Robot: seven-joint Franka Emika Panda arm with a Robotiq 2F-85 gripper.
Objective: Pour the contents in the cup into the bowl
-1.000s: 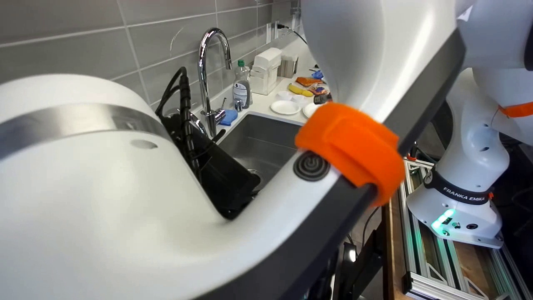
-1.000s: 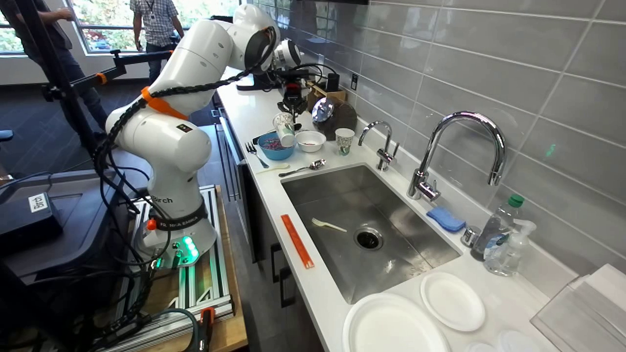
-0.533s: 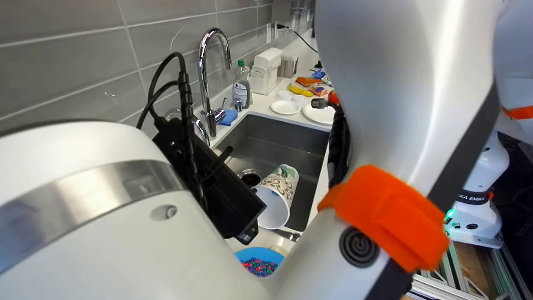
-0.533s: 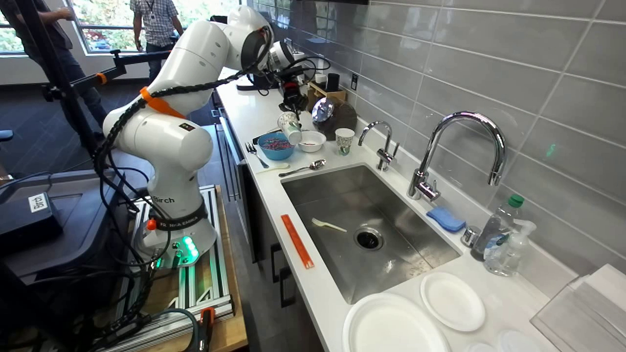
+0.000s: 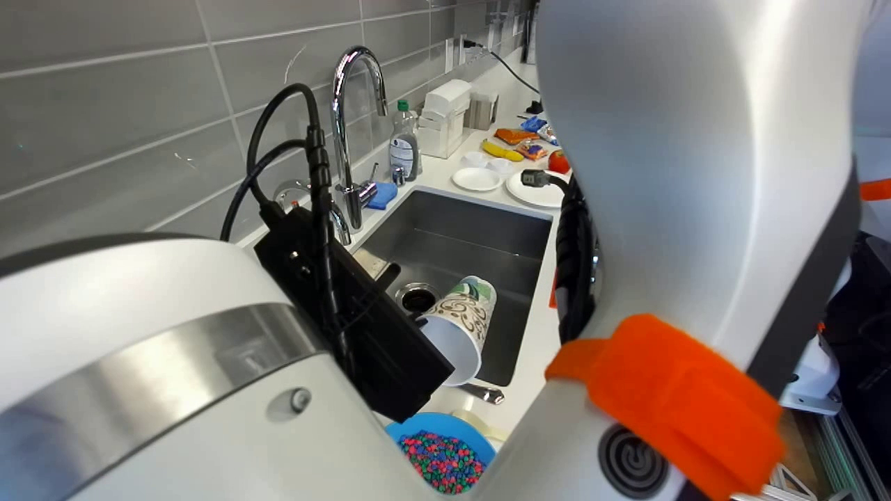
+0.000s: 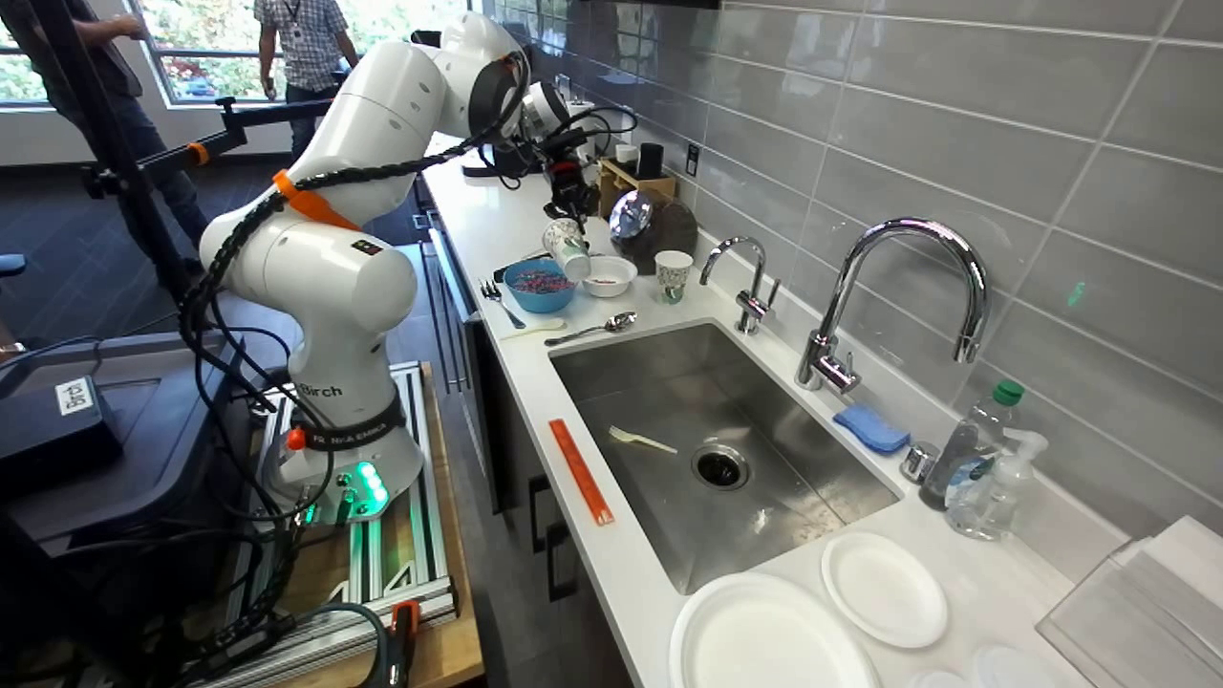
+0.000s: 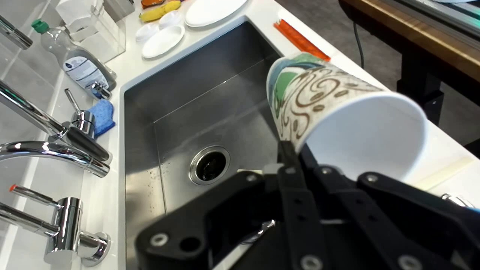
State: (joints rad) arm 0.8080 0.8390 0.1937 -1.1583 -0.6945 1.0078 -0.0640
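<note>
The cup [image 7: 322,93] is paper, white with a brown swirl and green print. It is tilted nearly onto its side, and its visible inside is white with no contents seen. It shows in both exterior views [image 5: 465,309] [image 6: 566,250]. My gripper [image 7: 296,150] is shut on the cup's wall at the rim; its fingertips also show in an exterior view [image 6: 571,215]. The blue bowl [image 6: 540,300] holds many small pink, blue and green bits and sits below the cup; the arm hides part of it in an exterior view [image 5: 411,422]. A small plain white cup shows on the wooden box by the wall.
A white bowl [image 6: 611,290] with a few bits stands beside the blue bowl. A second patterned cup [image 6: 673,277] stands upright near the small tap [image 6: 750,306]. A fork [image 6: 502,304] and a spoon [image 6: 592,330] lie near the sink [image 6: 669,506]. The tall tap [image 6: 822,354] rises behind it.
The cup has moved slightly toward the wall and turned further, uncovering more of the blue bowl. The arm has shifted, and the cup and bowl it hid in an exterior view now show.
</note>
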